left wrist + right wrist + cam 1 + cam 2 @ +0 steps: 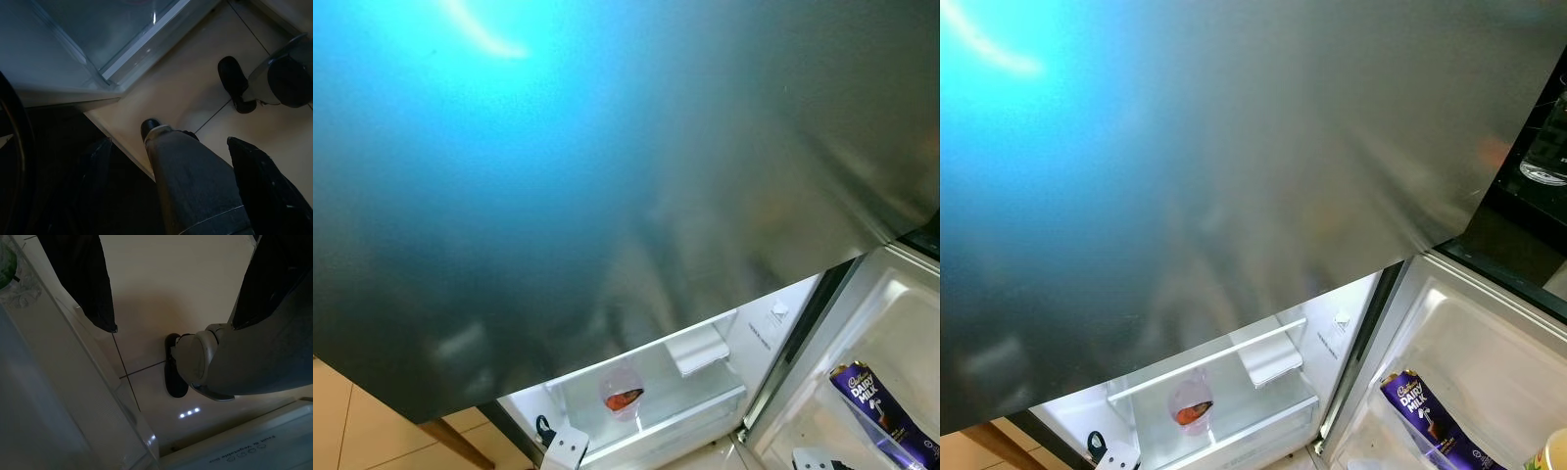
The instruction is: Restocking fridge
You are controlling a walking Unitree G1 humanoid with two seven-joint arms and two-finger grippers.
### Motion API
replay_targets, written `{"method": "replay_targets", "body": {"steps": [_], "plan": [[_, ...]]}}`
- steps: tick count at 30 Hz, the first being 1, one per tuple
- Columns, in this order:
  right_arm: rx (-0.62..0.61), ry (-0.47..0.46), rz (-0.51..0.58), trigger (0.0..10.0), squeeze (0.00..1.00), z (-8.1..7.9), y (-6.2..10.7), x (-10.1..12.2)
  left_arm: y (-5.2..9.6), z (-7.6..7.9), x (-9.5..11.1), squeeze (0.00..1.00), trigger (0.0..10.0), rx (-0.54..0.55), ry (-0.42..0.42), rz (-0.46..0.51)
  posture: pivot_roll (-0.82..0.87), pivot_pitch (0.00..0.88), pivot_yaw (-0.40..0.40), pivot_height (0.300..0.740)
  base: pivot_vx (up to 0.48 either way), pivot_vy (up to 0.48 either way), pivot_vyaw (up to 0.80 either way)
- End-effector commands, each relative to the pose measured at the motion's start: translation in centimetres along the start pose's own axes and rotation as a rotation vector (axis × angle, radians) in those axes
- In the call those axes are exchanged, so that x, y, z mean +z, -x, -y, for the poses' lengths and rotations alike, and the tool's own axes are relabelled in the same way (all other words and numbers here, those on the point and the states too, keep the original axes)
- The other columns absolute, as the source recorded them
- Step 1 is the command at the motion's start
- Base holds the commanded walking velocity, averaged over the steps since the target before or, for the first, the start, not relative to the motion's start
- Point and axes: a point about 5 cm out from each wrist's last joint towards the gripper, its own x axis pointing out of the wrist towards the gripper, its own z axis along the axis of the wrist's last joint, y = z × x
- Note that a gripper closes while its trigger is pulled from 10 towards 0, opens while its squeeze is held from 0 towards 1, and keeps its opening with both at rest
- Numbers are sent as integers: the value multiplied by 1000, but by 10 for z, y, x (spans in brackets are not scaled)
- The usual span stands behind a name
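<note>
Fridge upper door [607, 176]: broad brushed-steel panel, smooth, blurred blue sheen across it, closed, spanning most of the head views.
Fridge lower compartment [1234, 392]: open, lit, white plastic walls; clear shelf edges run across it.
Small shelf piece [1271, 362]: white, flat, rectangular, at the back right of the compartment.
Clear container [623, 392]: transparent plastic, rounded, upright on the lower shelf, something orange-red inside; contents not identifiable.
Lower door [1489, 333]: swung open to the right, white moulded plastic liner with a clear bin.
Chocolate bar [884, 411]: purple glossy wrapper, flat and oblong, standing in the door bin; long axis tilted, top end leaning up-left toward the compartment.
Cup rim [1557, 452]: pale, round, beside the chocolate bar at the frame edge.
Glass [1545, 157]: clear, on a dark surface past the steel door's right edge.
Left gripper [168, 183]: fingers spread apart, nothing between them, pointing down at the tiled floor [195, 83] beside the compartment's clear edge.
Right gripper [176, 293]: fingers wide apart, holding nothing, hanging over the floor by the open door.
Robot legs and dark feet [175, 367]: grey, on beige tile.
</note>
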Motion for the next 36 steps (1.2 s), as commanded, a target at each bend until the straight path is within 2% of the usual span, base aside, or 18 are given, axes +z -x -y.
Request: {"method": "replay_targets", "body": {"steps": [1, 22, 25, 29, 36], "plan": [[5, 5, -14, 10000, 0, -2, 0, -2, 8, -9, -31, 0, 10000, 69, 105, -121, -10, 30, 14, 740, 0, 0, 0], [28, 48, -5, 10000, 0, -6, -2, 5, 7, -5, -29, 0, 10000, 64, 113, -128, -10, 21, 9, 740, 0, 0, 0], [29, 49, -7, 10000, 0, -7, -2, 5, 7, -5, -29, 0, 10000, 54, 91, -130, -9, 22, 9, 740, 0, 0, 0], [32, 47, -7, 10000, 0, -8, -2, 5, 6, -4, -24, 0, 10000, 30, 59, -99, -12, 25, 10, 740, 0, 0, 0], [33, 45, -9, 10000, 0, -9, -2, 4, 5, -6, -19, 0, 10000, 30, 64, -75, -13, 28, 14, 740, 0, 0, 0]]}}
